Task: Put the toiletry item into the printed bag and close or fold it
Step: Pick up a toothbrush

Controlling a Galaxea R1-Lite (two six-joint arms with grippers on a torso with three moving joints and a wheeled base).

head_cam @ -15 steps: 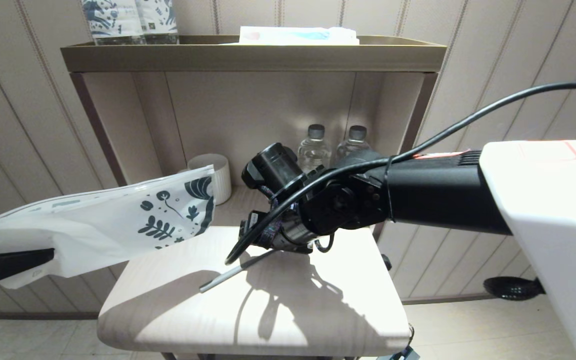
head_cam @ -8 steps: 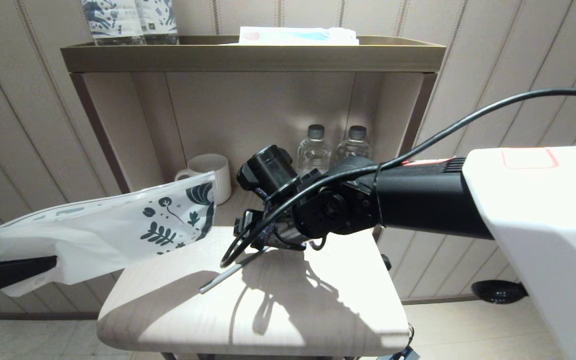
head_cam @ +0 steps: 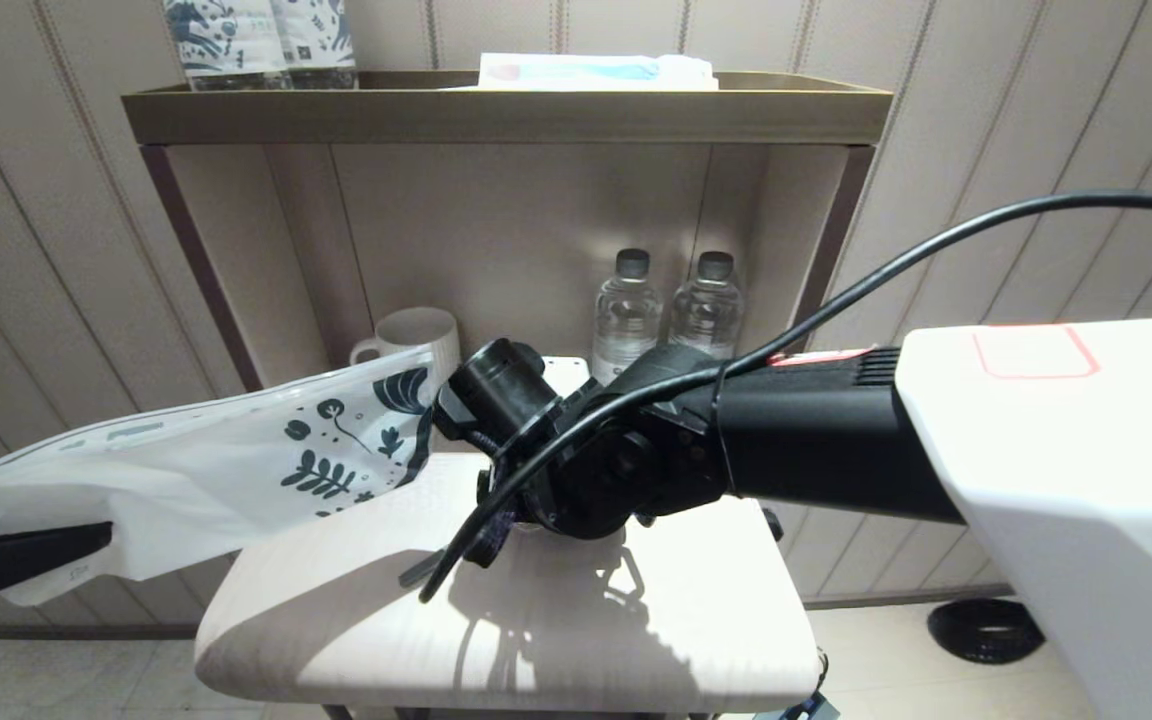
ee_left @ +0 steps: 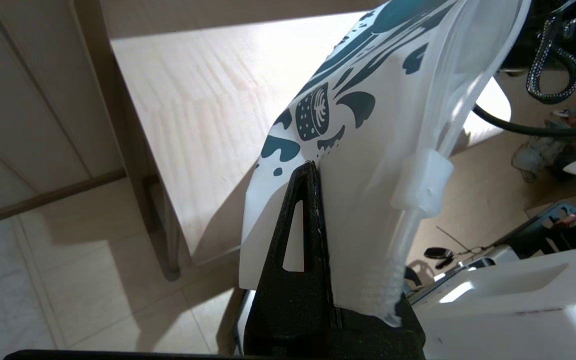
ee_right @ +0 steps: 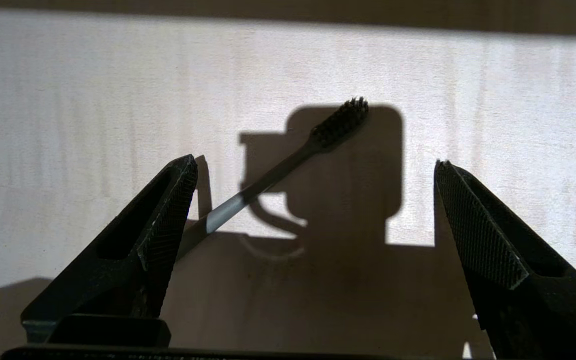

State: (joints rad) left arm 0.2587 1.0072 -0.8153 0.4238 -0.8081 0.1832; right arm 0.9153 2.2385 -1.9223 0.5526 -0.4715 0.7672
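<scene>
The printed bag [head_cam: 236,470], white with dark leaf prints at its far end, hangs in the air left of the small table, pinched by my left gripper [ee_left: 313,167], which is shut on it. Its zip strip with the slider [ee_left: 420,187] runs along one edge. The grey toothbrush [ee_right: 278,170] lies slanted on the table top, bristle head pointing away. My right gripper [ee_right: 315,162] hovers open just above it, with the handle running under one finger [ee_right: 168,215]. In the head view the right wrist [head_cam: 576,470] hides all but the handle's end [head_cam: 419,570].
The pale wooden table top [head_cam: 656,620] stands before a shelf niche holding a white mug [head_cam: 416,335] and two water bottles [head_cam: 626,300]. On the upper shelf [head_cam: 506,110] stand navy printed packs [head_cam: 256,40] and a flat white pack [head_cam: 596,70].
My right arm has dropped lower and shifted left over the toothbrush, covering most of it in the head view. The left gripper and the bag have barely moved.
</scene>
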